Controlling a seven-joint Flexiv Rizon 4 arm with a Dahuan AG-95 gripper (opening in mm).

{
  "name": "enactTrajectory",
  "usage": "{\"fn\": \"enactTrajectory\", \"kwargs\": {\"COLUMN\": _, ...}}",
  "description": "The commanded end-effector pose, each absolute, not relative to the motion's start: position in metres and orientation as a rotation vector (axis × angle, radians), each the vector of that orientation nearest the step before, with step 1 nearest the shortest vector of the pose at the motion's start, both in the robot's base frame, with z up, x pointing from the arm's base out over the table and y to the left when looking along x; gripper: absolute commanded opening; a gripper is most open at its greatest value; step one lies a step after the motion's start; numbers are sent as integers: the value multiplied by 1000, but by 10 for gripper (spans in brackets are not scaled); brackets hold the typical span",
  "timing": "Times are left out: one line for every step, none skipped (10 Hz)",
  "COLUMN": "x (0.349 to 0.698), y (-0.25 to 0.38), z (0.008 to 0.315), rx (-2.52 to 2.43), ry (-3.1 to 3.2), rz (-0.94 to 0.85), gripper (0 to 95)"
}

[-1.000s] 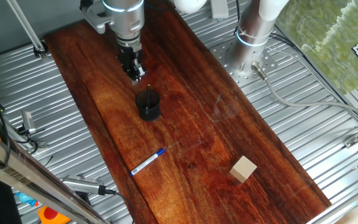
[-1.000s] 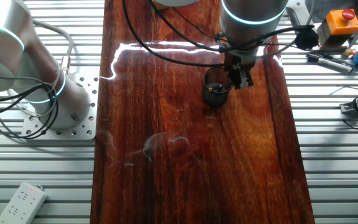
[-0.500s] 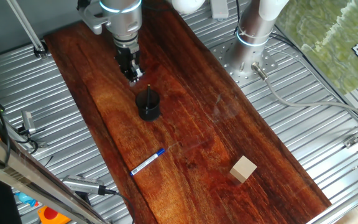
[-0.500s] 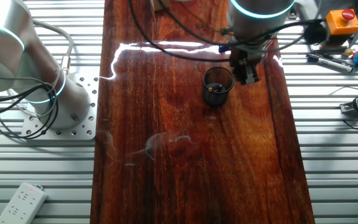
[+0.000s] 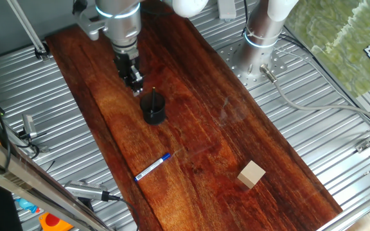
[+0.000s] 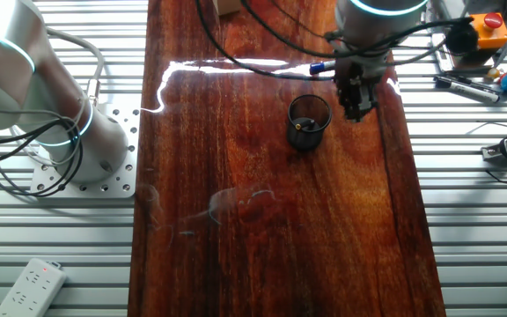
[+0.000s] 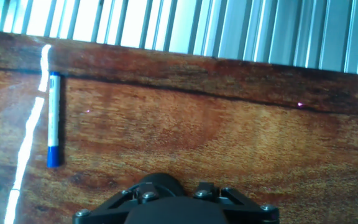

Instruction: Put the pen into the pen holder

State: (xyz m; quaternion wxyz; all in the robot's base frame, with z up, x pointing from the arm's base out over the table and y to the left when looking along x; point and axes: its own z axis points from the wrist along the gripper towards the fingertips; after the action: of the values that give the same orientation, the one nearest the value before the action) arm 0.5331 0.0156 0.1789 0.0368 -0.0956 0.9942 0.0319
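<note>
The pen (image 5: 153,167), white with a blue end, lies flat on the wooden board near its front left edge. In the hand view it lies at the left (image 7: 53,118), blue end nearest the camera. The pen holder (image 5: 153,108), a black cup, stands upright mid-board; it also shows in the other fixed view (image 6: 309,121). My gripper (image 5: 134,82) hangs above the board just beside the cup, between it and the far end. Its fingers are slightly open and hold nothing. It also shows in the other fixed view (image 6: 356,99). Only the hand's dark body (image 7: 173,205) shows in the hand view.
A tan wooden cube (image 5: 252,174) sits near the board's front right. Ribbed metal table (image 5: 63,128) surrounds the board, with a second arm's base (image 5: 262,38) at the back right. Tools and cables lie off the board's left edge (image 5: 88,190).
The gripper has moved away from above the cup's rim, down-left in one fixed view and to the right in the other. Pen, cup and cube have not moved.
</note>
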Motion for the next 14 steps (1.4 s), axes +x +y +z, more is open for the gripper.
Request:
{"fn": "enactTrajectory", "kwargs": {"x": 542, "y": 19, "z": 174, "rx": -290, "ry": 3069, "rz": 103, "gripper": 380}}
{"fn": "enactTrajectory", "kwargs": {"x": 545, "y": 21, "z": 172, "rx": -284, "ry": 3069, "rz": 105, "gripper": 380}}
{"fn": "enactTrajectory", "kwargs": {"x": 549, "y": 25, "z": 171, "rx": -272, "ry": 3072, "rz": 104, "gripper": 380}}
{"fn": "enactTrajectory", "kwargs": {"x": 553, "y": 31, "z": 170, "rx": -255, "ry": 3077, "rz": 103, "gripper": 380}}
{"fn": "enactTrajectory", "kwargs": {"x": 556, "y": 37, "z": 169, "rx": -235, "ry": 3084, "rz": 99, "gripper": 380}}
{"fn": "enactTrajectory", "kwargs": {"x": 560, "y": 42, "z": 167, "rx": -223, "ry": 3097, "rz": 100, "gripper": 380}}
{"fn": "enactTrajectory", "kwargs": {"x": 564, "y": 47, "z": 164, "rx": -215, "ry": 3099, "rz": 101, "gripper": 380}}
{"fn": "enactTrajectory", "kwargs": {"x": 568, "y": 50, "z": 162, "rx": -214, "ry": 3102, "rz": 102, "gripper": 380}}
{"fn": "enactTrajectory", "kwargs": {"x": 574, "y": 55, "z": 160, "rx": -222, "ry": 3113, "rz": 104, "gripper": 380}}
{"fn": "enactTrajectory", "kwargs": {"x": 577, "y": 58, "z": 159, "rx": -231, "ry": 3115, "rz": 104, "gripper": 380}}
{"fn": "enactTrajectory", "kwargs": {"x": 581, "y": 64, "z": 156, "rx": -249, "ry": 3120, "rz": 104, "gripper": 380}}
{"fn": "enactTrajectory", "kwargs": {"x": 583, "y": 68, "z": 154, "rx": -260, "ry": 3121, "rz": 104, "gripper": 380}}
{"fn": "enactTrajectory", "kwargs": {"x": 584, "y": 73, "z": 152, "rx": -260, "ry": 3119, "rz": 106, "gripper": 380}}
{"fn": "enactTrajectory", "kwargs": {"x": 585, "y": 83, "z": 148, "rx": -246, "ry": 3121, "rz": 101, "gripper": 380}}
